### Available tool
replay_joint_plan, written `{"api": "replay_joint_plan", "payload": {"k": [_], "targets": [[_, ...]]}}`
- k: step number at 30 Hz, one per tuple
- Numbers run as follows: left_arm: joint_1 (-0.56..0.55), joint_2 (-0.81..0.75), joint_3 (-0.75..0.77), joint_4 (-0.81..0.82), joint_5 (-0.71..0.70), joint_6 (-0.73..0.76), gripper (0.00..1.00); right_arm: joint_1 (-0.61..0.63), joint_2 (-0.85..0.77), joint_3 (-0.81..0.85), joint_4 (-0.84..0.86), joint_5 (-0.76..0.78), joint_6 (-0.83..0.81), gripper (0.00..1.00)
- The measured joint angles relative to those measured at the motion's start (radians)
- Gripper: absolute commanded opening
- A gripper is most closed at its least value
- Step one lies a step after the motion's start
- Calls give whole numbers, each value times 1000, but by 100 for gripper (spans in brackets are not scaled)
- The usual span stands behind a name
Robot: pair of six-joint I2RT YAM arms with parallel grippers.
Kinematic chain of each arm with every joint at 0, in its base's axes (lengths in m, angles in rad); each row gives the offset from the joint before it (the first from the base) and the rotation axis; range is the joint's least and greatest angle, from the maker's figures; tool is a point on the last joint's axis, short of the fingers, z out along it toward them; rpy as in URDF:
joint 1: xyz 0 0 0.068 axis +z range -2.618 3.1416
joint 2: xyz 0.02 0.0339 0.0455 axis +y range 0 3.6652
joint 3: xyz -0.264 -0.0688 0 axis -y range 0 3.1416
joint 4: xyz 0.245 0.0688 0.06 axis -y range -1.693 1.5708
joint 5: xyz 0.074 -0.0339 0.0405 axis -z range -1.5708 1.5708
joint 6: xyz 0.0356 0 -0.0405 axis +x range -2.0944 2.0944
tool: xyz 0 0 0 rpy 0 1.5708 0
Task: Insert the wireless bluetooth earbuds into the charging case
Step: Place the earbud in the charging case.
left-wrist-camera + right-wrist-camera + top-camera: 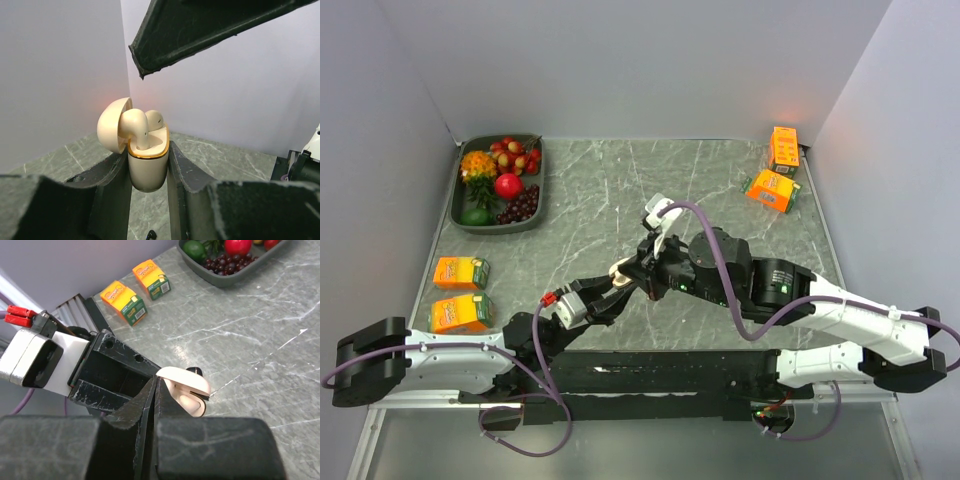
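Presently, your left gripper [148,159] clamps the cream charging case [147,176] upright between its fingers, with the lid [111,125] swung open. The left wrist view best shows you the inside: two cream earbuds [135,126] in the case, one only partly inserted. Your right gripper [154,390] has its jaws pressed together, tip just above the case. Its own camera shows the lid's outer shell and part of an earbud beneath it. From overhead the arms hide nearly all of the case. It sits above the marble table [620,190], well apart from the fruit tray [542,180] and the orange cartons [460,272].
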Motion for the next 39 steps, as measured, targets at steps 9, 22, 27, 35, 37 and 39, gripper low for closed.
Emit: {"api": "replay_joint_plan", "payload": {"k": [9,22,27,35,37,39], "targets": [[0,0,0,0,0,0,1,11,26,0,0,-10,0,1],[0,-1,0,-2,0,-7,1,14,71,2,-16,-8,0,0],[0,-3,0,-2,-4,-6,1,16,71,2,-24,-5,5,0],[0,-14,-1,-1,-10,-6,1,20,63,2,-26,-5,13,6],[0,-14,-1,-1,-10,-6,1,20,51,2,-26,-1,12,7],[0,-14,-1,0,-10,-6,1,20,37,2,-25,7,11,8]]}}
